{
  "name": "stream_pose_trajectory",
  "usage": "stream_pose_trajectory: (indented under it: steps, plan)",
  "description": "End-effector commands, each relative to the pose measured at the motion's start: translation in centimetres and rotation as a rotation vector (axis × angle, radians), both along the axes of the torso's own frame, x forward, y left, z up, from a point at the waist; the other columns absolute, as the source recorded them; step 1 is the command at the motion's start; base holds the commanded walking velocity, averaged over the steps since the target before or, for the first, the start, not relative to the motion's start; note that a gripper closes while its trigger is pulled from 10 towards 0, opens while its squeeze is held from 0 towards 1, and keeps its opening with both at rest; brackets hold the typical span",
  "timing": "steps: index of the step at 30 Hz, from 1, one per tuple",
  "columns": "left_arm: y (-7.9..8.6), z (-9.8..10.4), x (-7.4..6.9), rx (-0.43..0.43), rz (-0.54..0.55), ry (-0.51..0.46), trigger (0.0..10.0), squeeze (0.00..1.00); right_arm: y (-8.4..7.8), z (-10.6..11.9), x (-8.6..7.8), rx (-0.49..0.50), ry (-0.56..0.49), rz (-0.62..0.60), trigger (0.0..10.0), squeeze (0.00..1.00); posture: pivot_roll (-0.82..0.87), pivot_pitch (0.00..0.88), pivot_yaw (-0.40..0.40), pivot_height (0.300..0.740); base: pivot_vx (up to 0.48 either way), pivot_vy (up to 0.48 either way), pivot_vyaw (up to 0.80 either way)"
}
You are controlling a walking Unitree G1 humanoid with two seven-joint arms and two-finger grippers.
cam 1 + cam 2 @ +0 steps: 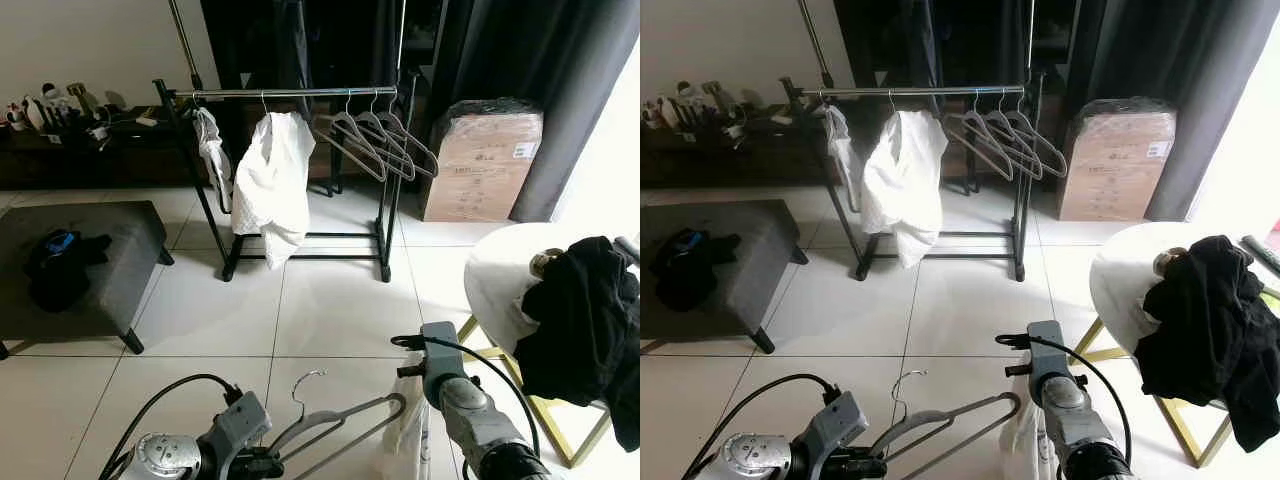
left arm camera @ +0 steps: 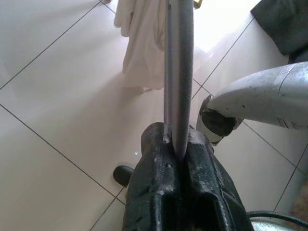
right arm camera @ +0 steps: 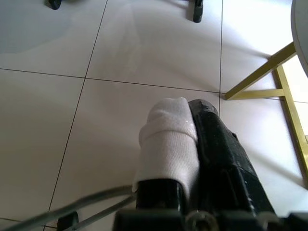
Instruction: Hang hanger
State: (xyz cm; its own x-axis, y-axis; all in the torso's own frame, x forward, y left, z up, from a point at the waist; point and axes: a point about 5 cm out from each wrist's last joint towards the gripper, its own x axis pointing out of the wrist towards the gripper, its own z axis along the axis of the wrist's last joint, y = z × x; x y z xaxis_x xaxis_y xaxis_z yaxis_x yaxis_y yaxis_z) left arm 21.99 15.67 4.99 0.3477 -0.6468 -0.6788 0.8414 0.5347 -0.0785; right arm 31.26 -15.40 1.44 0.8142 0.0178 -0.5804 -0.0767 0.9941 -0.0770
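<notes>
Nearest the camera, the left hand [image 2: 179,154] is clamped on a grey hanger [image 1: 335,425], held low over the tiled floor [image 1: 330,300]; its lower end is cut off by the frame edge. The right hand [image 3: 190,144] is closed on a white cloth [image 3: 168,144], whose hanging length is largely hidden behind the arm. Beyond, a garment rail [image 1: 290,93] carries a white shirt [image 1: 272,180] and several empty hangers [image 1: 375,140]. Objects on the dark desk [image 1: 60,150] at far left are indistinct.

Grey hanger [image 1: 340,425], white garment [image 1: 272,185], black fingers [image 2: 159,192].
</notes>
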Motion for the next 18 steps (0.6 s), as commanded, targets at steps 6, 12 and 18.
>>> stream_pose_trajectory:
  steps: [6, 12, 18]
  plan:
    - [-0.74, -0.02, 0.74, -0.035, 0.013, -0.012, 10.0, 0.00, 0.63, 0.12, 0.19, 0.028, 0.012, 0.022, 10.0, 0.00, -0.05, 0.078, 0.029, 0.740, 0.000, 0.000, 0.00]
    - [-0.78, -0.22, 0.67, -0.042, -0.001, 0.019, 10.0, 0.00, 0.96, -0.08, 0.03, 0.039, 0.029, 0.048, 10.0, 0.00, -0.04, 0.079, 0.028, 0.740, 0.000, 0.000, 0.00]
    - [-0.91, -0.28, 0.93, -0.039, -0.004, 0.005, 10.0, 0.00, 1.26, -0.24, -0.11, 0.053, 0.045, 0.070, 10.0, 0.00, -0.04, 0.082, 0.029, 0.740, 0.000, 0.000, 0.00]
